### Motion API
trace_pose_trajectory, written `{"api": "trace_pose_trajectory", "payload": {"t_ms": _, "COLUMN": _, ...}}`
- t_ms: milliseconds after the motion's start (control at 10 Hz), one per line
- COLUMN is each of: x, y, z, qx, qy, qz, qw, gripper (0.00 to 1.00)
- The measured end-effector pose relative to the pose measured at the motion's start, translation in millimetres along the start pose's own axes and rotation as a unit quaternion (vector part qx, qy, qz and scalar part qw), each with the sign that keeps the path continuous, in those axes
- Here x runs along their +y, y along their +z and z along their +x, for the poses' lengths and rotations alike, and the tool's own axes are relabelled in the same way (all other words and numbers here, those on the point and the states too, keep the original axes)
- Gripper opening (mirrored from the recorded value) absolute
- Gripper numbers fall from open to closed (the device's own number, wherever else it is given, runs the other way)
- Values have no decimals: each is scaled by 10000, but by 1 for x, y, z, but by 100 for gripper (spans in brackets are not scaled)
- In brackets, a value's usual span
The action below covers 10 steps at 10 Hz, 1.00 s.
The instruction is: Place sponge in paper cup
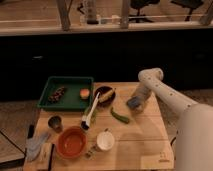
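Observation:
The blue-grey sponge (132,104) is at the right side of the wooden table (140,145), right at the tip of my gripper (138,101). The gripper reaches down from the white arm (165,92) on the right and covers part of the sponge. The white paper cup (105,140) stands upright near the table's front middle, well to the left of and nearer than the gripper. A green elongated vegetable (119,116) lies between the sponge and the cup.
A green tray (67,80) with small items is at the back left. A dark bowl (104,94), a long-handled brush (90,112), an orange bowl (71,142), a small dark cup (55,122) and a bluish cloth (36,145) fill the left half.

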Motion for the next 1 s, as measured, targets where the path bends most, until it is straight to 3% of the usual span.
{"api": "trace_pose_trajectory", "payload": {"t_ms": 500, "x": 1, "y": 5, "z": 2, "qx": 20, "qy": 43, "qz": -126, "qw": 9999, "gripper": 2}}
{"api": "trace_pose_trajectory", "payload": {"t_ms": 1000, "x": 4, "y": 5, "z": 3, "qx": 30, "qy": 41, "qz": -142, "qw": 9999, "gripper": 0}}
